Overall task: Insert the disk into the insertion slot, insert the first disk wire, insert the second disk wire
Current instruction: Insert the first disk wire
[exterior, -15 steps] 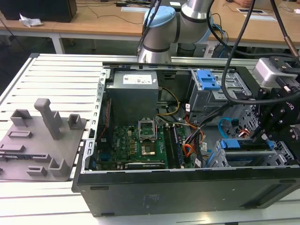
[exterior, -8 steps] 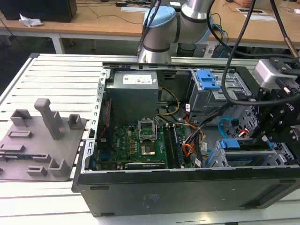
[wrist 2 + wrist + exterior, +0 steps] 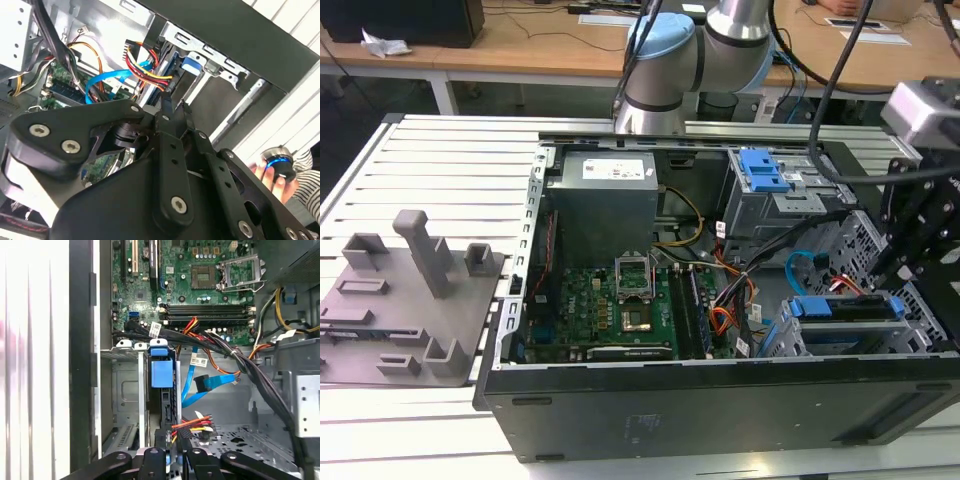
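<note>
My jaws: drawn nearly together and, as I judge it, pinching the plug end of the red-yellow-black power wire (image 3: 193, 421). The grip itself is partly hidden.

The disk (image 3: 840, 308): a silver drive in a blue carrier, already seated in the insertion slot (image 3: 782, 342), the low grey cage at the exterior view's right of the computer case (image 3: 720, 405). Its long axis runs along the cage toward me. The blue tab end points away, and the connector end faces my jaws, just beside them.

The blue data cable (image 3: 206, 382): loops loose beside the disk.

The motherboard (image 3: 610, 300): well apart.

The table (image 3: 440, 170): slatted, carries the case.
</note>
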`<action>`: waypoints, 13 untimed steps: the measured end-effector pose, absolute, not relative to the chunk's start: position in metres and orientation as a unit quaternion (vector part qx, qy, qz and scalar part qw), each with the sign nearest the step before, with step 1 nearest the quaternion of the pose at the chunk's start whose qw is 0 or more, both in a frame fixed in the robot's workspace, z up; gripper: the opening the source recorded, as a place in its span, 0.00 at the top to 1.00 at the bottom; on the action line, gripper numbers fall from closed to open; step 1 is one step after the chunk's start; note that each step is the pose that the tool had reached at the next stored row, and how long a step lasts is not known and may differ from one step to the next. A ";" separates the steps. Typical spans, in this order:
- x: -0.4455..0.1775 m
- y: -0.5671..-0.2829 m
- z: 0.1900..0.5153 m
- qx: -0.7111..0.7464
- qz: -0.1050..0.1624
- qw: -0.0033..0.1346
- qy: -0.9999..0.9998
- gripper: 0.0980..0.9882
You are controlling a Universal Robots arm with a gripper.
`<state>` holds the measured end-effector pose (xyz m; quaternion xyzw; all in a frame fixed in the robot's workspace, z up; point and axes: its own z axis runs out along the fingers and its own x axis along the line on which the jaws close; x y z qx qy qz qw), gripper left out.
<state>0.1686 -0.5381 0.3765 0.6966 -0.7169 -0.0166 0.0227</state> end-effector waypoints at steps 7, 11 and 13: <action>0.169 -0.538 0.377 0.697 -0.017 0.023 -0.717 0.99; 0.169 -0.538 0.377 0.697 -0.017 0.023 -0.717 0.99; 0.169 -0.538 0.378 0.697 -0.017 0.023 -0.717 0.99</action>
